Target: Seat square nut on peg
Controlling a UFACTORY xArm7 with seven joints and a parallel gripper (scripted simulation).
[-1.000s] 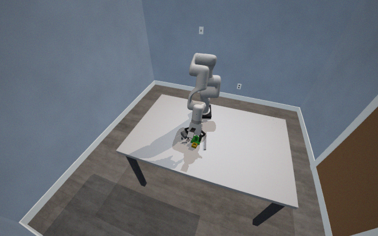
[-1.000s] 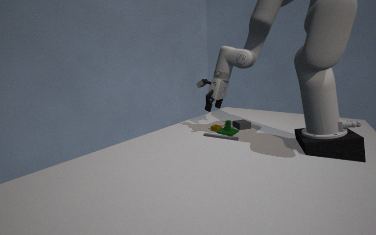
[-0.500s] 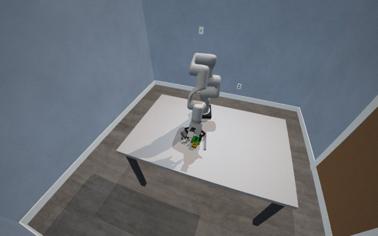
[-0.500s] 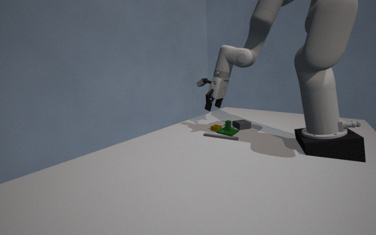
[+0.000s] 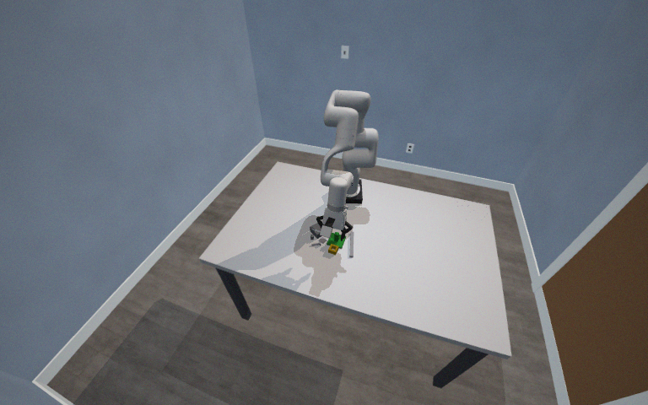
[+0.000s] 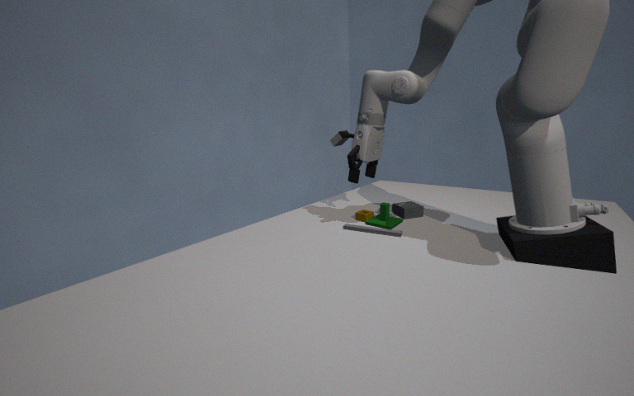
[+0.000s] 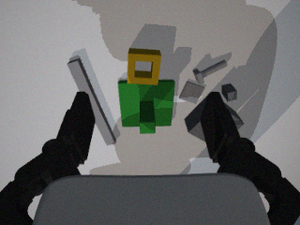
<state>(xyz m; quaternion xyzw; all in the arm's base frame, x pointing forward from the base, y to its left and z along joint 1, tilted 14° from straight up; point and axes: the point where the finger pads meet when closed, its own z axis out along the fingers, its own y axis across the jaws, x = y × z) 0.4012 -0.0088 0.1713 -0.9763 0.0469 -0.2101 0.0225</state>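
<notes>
Gripper [image 6: 362, 172]: fingers spread wide, nothing between them; hangs well above the table [image 6: 262, 304], over the cluster of parts. In the wrist view the two black fingers frame the parts from either side.

Square nut [image 6: 364, 214]: yellow, hollow square, lying flat on the table just left of the peg base in the exterior view, touching or nearly touching its edge; which cannot be told. In the wrist view it sits at the far edge of the base. Not on the peg.

Square peg [image 6: 384, 209]: green, upright, standing on a flat green base [image 6: 384, 223].

Grey block [image 6: 408, 209]: just right of the peg base, on the table.

Grey bar [image 6: 372, 229]: long and thin, lying on the near side of the base and the nut in the exterior view.

Small grey fragments [image 7: 213, 67]: scattered to the right in the wrist view; too small to identify.

Step in hand, by judgement: the nut has yet to be picked up.

Next move, by judgement: descend over the nut, align the fingers across two opposite walls, close, lift, carry the hole over the peg top, lower to the base, release. The closeness of base and bar leaves little room for the fingers.
</notes>
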